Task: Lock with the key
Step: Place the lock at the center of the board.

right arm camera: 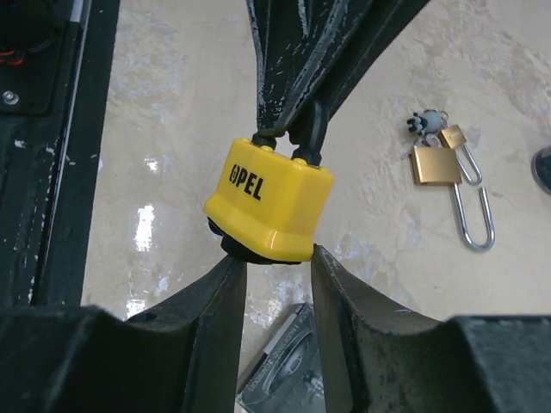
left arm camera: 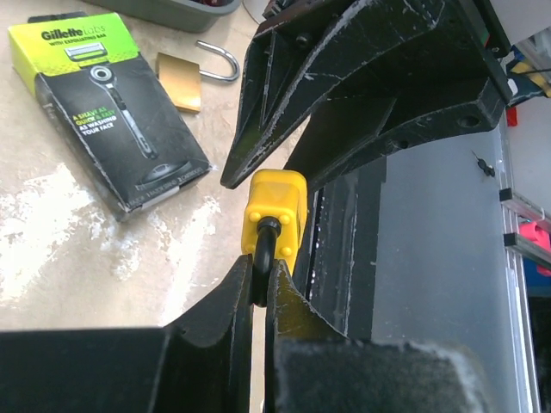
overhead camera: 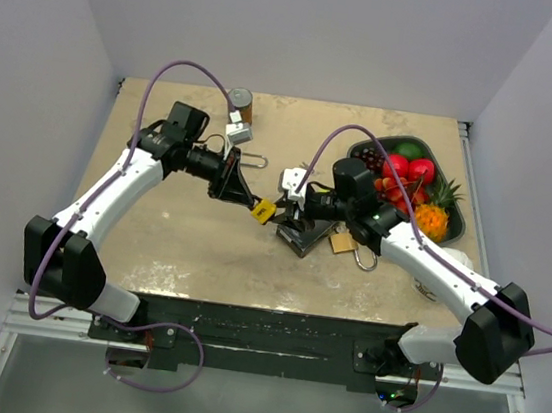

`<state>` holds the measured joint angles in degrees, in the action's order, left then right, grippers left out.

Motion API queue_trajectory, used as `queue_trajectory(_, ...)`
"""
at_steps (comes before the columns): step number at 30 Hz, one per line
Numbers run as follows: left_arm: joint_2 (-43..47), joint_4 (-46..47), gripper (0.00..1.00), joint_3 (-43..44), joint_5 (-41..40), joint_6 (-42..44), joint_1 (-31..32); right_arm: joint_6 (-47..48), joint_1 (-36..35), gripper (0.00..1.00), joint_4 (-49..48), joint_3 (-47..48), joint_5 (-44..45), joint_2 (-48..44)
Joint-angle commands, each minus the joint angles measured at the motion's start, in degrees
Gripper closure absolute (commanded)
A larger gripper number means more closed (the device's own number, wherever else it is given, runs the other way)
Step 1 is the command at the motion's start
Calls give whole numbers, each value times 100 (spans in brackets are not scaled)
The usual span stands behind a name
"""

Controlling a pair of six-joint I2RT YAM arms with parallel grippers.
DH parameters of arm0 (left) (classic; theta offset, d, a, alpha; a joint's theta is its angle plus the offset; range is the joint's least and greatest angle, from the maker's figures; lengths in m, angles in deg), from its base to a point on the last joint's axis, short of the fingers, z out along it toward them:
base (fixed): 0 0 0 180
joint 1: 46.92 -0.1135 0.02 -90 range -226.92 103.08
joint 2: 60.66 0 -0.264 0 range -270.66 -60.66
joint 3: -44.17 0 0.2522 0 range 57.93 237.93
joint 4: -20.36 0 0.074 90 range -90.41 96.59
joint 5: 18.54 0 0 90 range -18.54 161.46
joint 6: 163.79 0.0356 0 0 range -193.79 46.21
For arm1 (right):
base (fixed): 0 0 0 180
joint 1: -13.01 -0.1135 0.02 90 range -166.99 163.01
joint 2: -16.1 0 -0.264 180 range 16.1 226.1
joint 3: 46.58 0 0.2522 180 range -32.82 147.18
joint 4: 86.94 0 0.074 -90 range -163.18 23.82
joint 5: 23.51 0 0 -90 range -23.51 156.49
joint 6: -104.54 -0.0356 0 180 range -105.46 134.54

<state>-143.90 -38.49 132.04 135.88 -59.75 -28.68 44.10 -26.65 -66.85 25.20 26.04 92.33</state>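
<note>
Held clear of the tabletop, the stiff, probably weighty yellow padlock hung by its shackle, pinched in the left claw, while the right claw nipped the small, likely slippery key by its head.

Shackle top of the yellow padlock hidden within the left end effector; no key visible beneath it.

The table was beige and worn, with whitish scuffs toward its near edge. A razor box lay near the middle, with a brass padlock just beside it. A tray of fruit sat at the right rear. A can stood at the back, and a long-shackled padlock lay near it.
</note>
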Motion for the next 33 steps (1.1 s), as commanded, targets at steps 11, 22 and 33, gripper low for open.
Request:
queue_trajectory(11,159,1333,100,-388,360,-1331,-434,-293,63,37,-1276,184,1064,-433)
queue_trajectory(22,116,2661,100,-757,-95,-3169,-910,-222,433,5,-72,1052,1611,232)
queue_trajectory(33,194,2794,100,-757,-764,-3865,-901,936,108,8,88,1792,592,833)
